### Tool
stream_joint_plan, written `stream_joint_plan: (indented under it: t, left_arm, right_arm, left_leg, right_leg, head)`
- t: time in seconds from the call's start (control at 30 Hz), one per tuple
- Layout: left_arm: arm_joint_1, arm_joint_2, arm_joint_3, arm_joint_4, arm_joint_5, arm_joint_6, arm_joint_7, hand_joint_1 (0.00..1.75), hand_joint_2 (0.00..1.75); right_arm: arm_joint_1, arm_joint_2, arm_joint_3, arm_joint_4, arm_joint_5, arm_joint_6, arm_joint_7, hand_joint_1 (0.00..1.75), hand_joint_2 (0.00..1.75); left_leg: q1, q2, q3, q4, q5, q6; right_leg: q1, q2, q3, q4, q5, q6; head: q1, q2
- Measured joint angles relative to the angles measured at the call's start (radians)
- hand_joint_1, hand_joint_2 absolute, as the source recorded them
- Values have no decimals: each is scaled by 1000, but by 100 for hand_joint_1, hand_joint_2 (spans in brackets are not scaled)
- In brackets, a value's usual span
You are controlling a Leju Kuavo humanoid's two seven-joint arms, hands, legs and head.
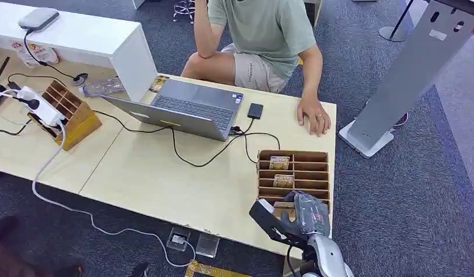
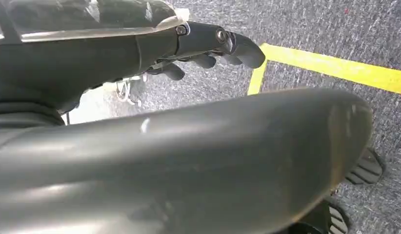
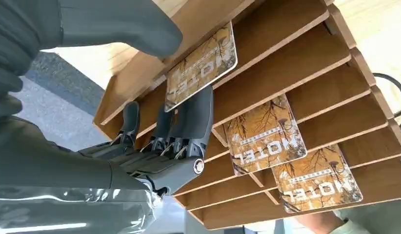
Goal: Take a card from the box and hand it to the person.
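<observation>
The wooden slotted box point(image 1: 322, 157) stands on the table's near right corner. Two hotel cards point(image 1: 279, 163) point(image 1: 283, 180) lie in its far slots and a third point(image 1: 284, 205) sits in the nearest one. My right hand point(image 1: 299, 214) is at that near end. Up close, its fingers point(image 3: 191, 122) reach under the near card point(image 3: 201, 66), touching its edge, while the thumb point(image 3: 120, 24) lies over the slat above, apart from the card. Two more cards point(image 3: 264, 134) point(image 3: 318, 180) rest in slots beyond. My left hand point(image 2: 189, 44) hangs over the carpet, holding nothing. The person point(image 1: 263, 34) sits across the table.
The person's hand point(image 1: 314, 118) rests flat on the table beyond the box. A laptop point(image 1: 188, 107), a black drive point(image 1: 255, 111) and cables lie mid-table. A second wooden box point(image 1: 70, 112) and a power strip point(image 1: 41, 107) sit left. A grey stand point(image 1: 396, 86) rises on the right.
</observation>
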State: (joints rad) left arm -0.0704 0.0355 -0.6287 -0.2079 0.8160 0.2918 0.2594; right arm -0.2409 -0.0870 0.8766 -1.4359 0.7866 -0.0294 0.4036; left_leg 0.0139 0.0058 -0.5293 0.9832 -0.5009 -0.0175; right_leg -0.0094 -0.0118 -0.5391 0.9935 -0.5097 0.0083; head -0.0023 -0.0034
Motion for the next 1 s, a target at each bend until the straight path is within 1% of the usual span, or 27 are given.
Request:
stream_joint_plan:
  t: [0.1, 0.13, 0.17, 0.23, 0.87, 0.93, 1.0]
  left_arm:
    - [0, 1, -5, 0, -1, -5, 0, 0, 0]
    - [0, 2, -7, 0, -1, -5, 0, 0, 0]
    - [0, 3, -9, 0, -1, -6, 0, 0, 0]
    - [-1, 4, -12, 0, -2, -6, 0, 0, 0]
    - [-1, 13, -32, 0, -4, -12, -4, 0, 0]
    - [-2, 13, -32, 0, -2, -6, -4, 0, 0]
    - [-2, 13, -32, 0, 5, -5, -5, 0, 0]
  right_arm:
    - [0, 0, 0, 2, 0, -1, 0, 96, 175]
    - [0, 0, 0, 3, 0, -1, 0, 103, 175]
    - [0, 0, 0, 5, 0, -2, 0, 140, 175]
    - [1, 0, 0, 5, 0, -2, 0, 175, 175]
    - [6, -1, -1, 5, 11, -14, -4, 175, 175]
    - [9, -1, -1, 5, 16, -27, -14, 175, 175]
    - [11, -1, -2, 5, 25, -54, -33, 175, 175]
  left_leg:
    - [0, 0, 0, 0, 0, 0]
    - [0, 0, 0, 0, 0, 0]
    - [0, 0, 0, 0, 0, 0]
    - [0, 0, 0, 0, 0, 0]
    - [0, 0, 0, 0, 0, 0]
    - [0, 0, 0, 0, 0, 0]
    - [0, 0, 0, 0, 0, 0]
  right_leg:
    - [0, 0, 0, 0, 0, 0]
    - [0, 0, 0, 0, 0, 0]
    - [0, 0, 0, 0, 0, 0]
    - [0, 0, 0, 0, 0, 0]
    - [0, 0, 0, 0, 0, 0]
    - [0, 0, 0, 0, 0, 0]
    - [0, 0, 0, 0, 0, 0]
  head:
    - [0, 0]
    - [0, 0]
    - [0, 0]
    - [0, 0]
    - [0, 0]
    - [0, 0]
    - [0, 0]
